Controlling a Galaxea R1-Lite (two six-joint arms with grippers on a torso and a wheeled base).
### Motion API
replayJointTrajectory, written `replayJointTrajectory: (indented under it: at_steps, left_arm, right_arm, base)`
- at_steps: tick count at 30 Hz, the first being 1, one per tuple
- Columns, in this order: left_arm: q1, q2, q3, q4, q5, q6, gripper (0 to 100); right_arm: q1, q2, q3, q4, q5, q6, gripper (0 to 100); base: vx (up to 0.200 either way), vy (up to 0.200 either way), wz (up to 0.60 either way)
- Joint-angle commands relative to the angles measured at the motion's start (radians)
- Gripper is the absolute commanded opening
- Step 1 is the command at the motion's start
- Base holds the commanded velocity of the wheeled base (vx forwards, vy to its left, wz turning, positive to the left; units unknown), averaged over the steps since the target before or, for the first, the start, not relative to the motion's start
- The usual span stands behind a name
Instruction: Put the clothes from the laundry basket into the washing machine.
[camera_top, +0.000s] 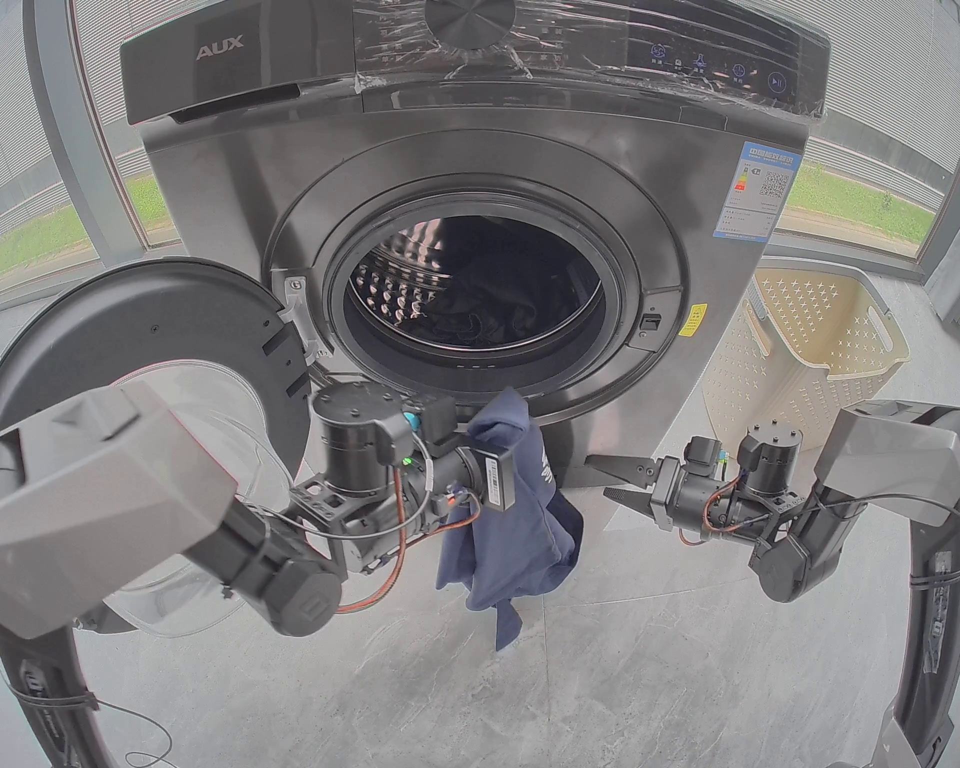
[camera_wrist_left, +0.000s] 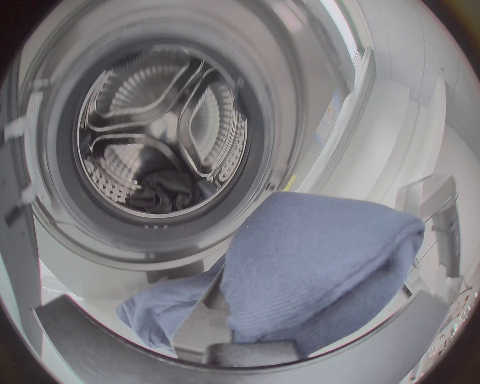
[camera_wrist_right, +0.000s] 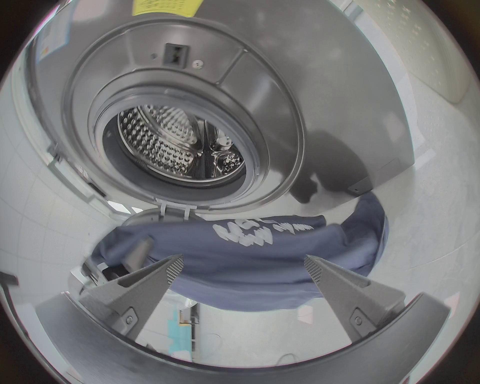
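Grips a navy shirt (camera_top: 515, 540) in the clenched left end effector (camera_top: 503, 455), held just below the open mouth of the washing machine (camera_top: 250, 200), likely for feeding in beside dark clothes (camera_top: 480, 300) lying in the drum (camera_top: 395, 285), with the right end effector (camera_top: 615, 482) spread empty nearby, clear of the cloth.

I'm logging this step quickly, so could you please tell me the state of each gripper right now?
Left gripper: closed on the blue shirt.
Right gripper: open, holding nothing.
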Motion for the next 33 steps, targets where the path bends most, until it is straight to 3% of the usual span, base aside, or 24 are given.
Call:
replayJointTrajectory:
  at_steps: [1, 5, 7, 9, 10, 15, 18, 21, 23, 26, 29, 30, 33]
  left_arm:
    - [-0.044, -0.358, 0.141, -0.008, -0.011, -0.031, 0]
    - [-0.085, -0.503, 0.194, 0.013, -0.011, -0.033, 0]
    - [-0.104, -0.575, 0.237, 0.021, -0.013, -0.036, 0]
    - [-0.118, -0.639, 0.294, 0.025, -0.014, -0.044, 0]
    - [-0.118, -0.639, 0.294, 0.025, -0.014, -0.044, 0]
    - [-0.11, -0.725, 0.352, 0.035, -0.039, -0.064, 0]
    - [-0.105, -0.733, 0.349, 0.059, -0.048, -0.068, 0]
    - [-0.119, -0.733, 0.359, 0.073, -0.049, -0.07, 0]
    - [-0.125, -0.727, 0.38, 0.062, -0.043, -0.068, 0]
    - [-0.125, -0.74, 0.398, 0.059, -0.048, -0.065, 0]
    - [-0.121, -0.765, 0.386, 0.065, -0.049, -0.064, 0]
    - [-0.116, -0.77, 0.365, 0.073, -0.052, -0.064, 0]
    - [-0.082, -0.759, 0.323, 0.075, -0.086, -0.064, 0]
  right_arm:
    - [0.028, -0.109, 0.218, -0.014, -0.058, -0.211, 100]
    - [0.078, -0.099, 0.288, -0.017, -0.228, -0.367, 100]
    - [0.101, -0.099, 0.316, -0.043, -0.3, -0.419, 100]
    - [0.117, -0.099, 0.345, -0.109, -0.345, -0.447, 100]
    - [0.117, -0.099, 0.345, -0.109, -0.345, -0.447, 100]
    - [0.137, -0.204, 0.43, -0.143, -0.388, -0.551, 100]
    - [0.157, -0.25, 0.472, -0.143, -0.392, -0.562, 100]
    - [0.223, -0.368, 0.511, -0.143, -0.425, -0.574, 100]
    - [0.275, -0.429, 0.506, -0.141, -0.478, -0.585, 100]
    - [0.353, -0.445, 0.514, -0.141, -0.52, -0.606, 100]
    - [0.373, -0.429, 0.5, -0.14, -0.535, -0.66, 100]
    - [0.373, -0.388, 0.472, -0.141, -0.538, -0.7, 100]
    - [0.374, -0.31, 0.411, -0.141, -0.538, -0.726, 100]
  base:
    - [0.0, 0.0, 0.0]
    - [0.0, 0.0, 0.0]
    - [0.0, 0.0, 0.0]
    - [0.0, 0.0, 0.0]
    - [0.0, 0.0, 0.0]
    - [0.0, 0.0, 0.0]
    - [0.0, 0.0, 0.0]
    - [0.0, 0.0, 0.0]
    - [0.0, 0.0, 0.0]
    - [0.0, 0.0, 0.0]
    - [0.0, 0.0, 0.0]
    - [0.0, 0.0, 0.0]
    - [0.0, 0.0, 0.0]
